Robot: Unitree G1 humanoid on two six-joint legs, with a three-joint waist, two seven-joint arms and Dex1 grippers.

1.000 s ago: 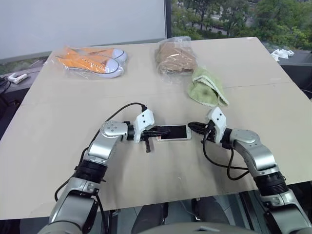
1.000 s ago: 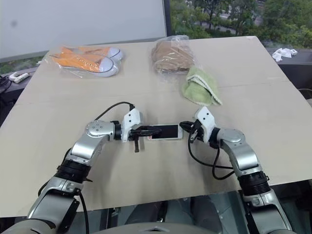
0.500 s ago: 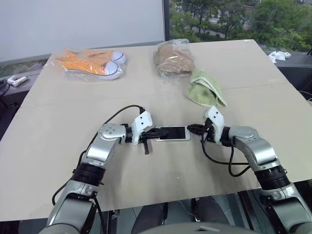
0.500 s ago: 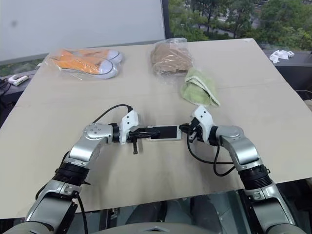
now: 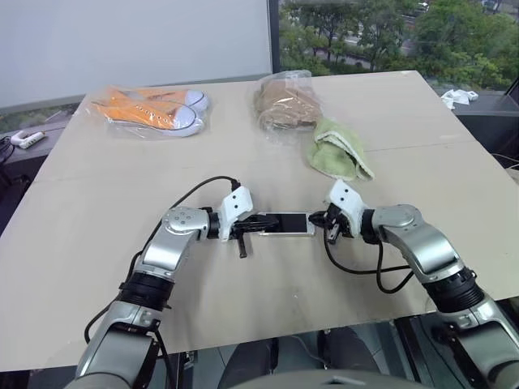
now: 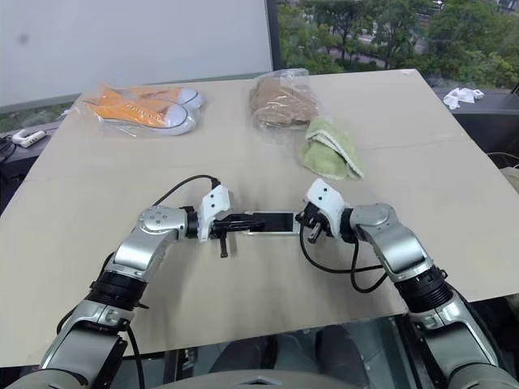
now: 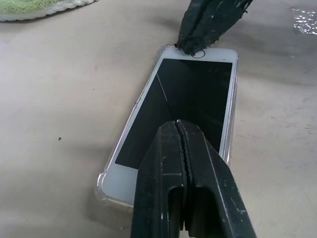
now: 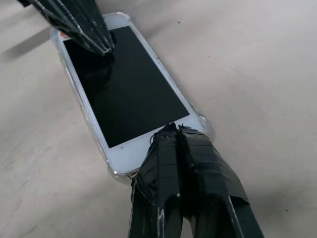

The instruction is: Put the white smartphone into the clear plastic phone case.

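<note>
Setting: beige desk (image 5: 97, 219) before a window with trees; I count one phone, one case, two arms.
Head view, phone: I see the white smartphone (image 5: 285, 223) flat at mid-desk, screen up, between both arms.
Head view, left: left end effector (image 5: 258, 224) rests on the phone's near end, fingers pressed together.
Head view, right: right end effector (image 5: 318, 219) sits at the opposite end, also closed.
Head view, clutter: one bagged pair of orange shoes (image 5: 150, 109), one bagged tan item (image 5: 282, 101), one green cloth (image 5: 336, 150), all well apart from the work.
Left wrist view: clear plastic phone case (image 7: 106, 191) shows as a see-through lip around the phone's corner; the phone lies inside it.
Right wrist view: closed tips touch the white bezel; the case rim rings that end too.
Handling: I judge the phone light, rigid, with slick, breakable glass; the case thin and springy.
Contact advice: I would press on the bezel ends and corners, not mid-screen.
</note>
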